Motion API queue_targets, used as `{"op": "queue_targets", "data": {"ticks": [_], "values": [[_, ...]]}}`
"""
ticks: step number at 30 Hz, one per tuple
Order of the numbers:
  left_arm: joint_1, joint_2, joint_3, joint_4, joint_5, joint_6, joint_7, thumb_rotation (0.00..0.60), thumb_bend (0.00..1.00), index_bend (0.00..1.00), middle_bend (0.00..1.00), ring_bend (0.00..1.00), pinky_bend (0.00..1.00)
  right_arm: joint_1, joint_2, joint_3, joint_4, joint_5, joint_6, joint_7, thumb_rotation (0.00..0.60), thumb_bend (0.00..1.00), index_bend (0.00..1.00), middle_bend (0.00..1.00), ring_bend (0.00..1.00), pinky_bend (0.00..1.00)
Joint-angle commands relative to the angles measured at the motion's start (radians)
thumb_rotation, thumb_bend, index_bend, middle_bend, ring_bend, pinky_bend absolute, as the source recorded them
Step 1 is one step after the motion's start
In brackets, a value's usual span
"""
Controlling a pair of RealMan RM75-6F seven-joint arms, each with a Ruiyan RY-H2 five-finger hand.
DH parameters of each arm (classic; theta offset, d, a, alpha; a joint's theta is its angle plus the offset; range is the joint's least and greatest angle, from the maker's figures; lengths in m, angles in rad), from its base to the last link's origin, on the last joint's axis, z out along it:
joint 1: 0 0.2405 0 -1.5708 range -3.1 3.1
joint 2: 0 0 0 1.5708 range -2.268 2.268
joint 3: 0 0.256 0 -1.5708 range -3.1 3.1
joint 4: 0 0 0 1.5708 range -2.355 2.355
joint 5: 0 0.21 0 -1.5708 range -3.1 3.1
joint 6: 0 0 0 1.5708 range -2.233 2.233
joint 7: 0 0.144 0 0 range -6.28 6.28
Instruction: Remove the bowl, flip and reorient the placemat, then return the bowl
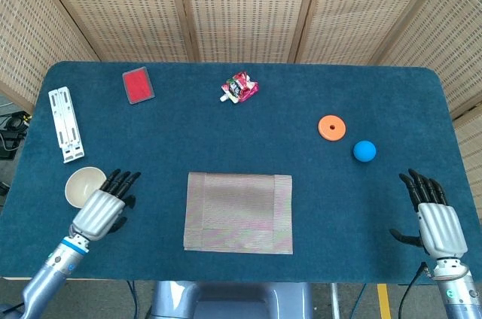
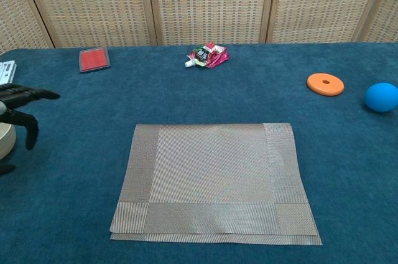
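The woven beige placemat (image 1: 239, 212) lies flat near the front middle of the blue table, also filling the chest view as the placemat (image 2: 214, 178). A cream bowl (image 1: 83, 185) stands on the cloth at the left, off the mat; only its edge (image 2: 6, 142) shows in the chest view. My left hand (image 1: 103, 208) is open just right of the bowl, fingers spread and empty; its dark fingers (image 2: 25, 99) enter the chest view at the left edge. My right hand (image 1: 434, 216) rests open at the front right, holding nothing.
A white hinged bracket (image 1: 65, 123) and a red pad (image 1: 138, 84) lie at the back left. A pink snack packet (image 1: 239, 87) sits at the back centre. An orange disc (image 1: 331, 127) and a blue ball (image 1: 364, 151) lie at the right.
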Motion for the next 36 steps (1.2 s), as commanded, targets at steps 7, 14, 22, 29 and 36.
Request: {"op": "queue_targets", "data": {"ticks": [7, 14, 22, 29, 36], "values": [[-0.027, -0.132, 0.031, -0.013, 0.033, -0.080, 0.125, 0.600, 0.34, 0.40, 0.00, 0.00, 0.00, -0.001, 0.014, 0.004, 0.000, -0.001, 0.000, 0.038, 0.600, 0.11, 0.00, 0.00, 0.00, 0.00], [-0.030, -0.191, 0.035, 0.009, 0.046, -0.087, 0.152, 0.600, 0.34, 0.43, 0.00, 0.00, 0.00, -0.001, 0.018, 0.005, 0.000, -0.002, -0.002, 0.053, 0.600, 0.11, 0.00, 0.00, 0.00, 0.00], [-0.035, -0.233, 0.045, 0.033, 0.058, -0.096, 0.166, 0.600, 0.37, 0.45, 0.00, 0.00, 0.00, -0.001, 0.018, 0.006, 0.001, 0.000, -0.003, 0.056, 0.600, 0.11, 0.00, 0.00, 0.00, 0.00], [-0.031, -0.275, 0.048, 0.068, 0.054, -0.101, 0.183, 0.600, 0.37, 0.49, 0.00, 0.00, 0.00, -0.001, 0.019, 0.005, 0.001, -0.003, -0.002, 0.059, 0.600, 0.11, 0.00, 0.00, 0.00, 0.00], [-0.032, -0.298, 0.050, 0.085, 0.046, -0.112, 0.186, 0.600, 0.37, 0.47, 0.00, 0.00, 0.00, -0.001, 0.023, 0.005, -0.001, 0.000, -0.005, 0.060, 0.600, 0.11, 0.00, 0.00, 0.00, 0.00]]}}
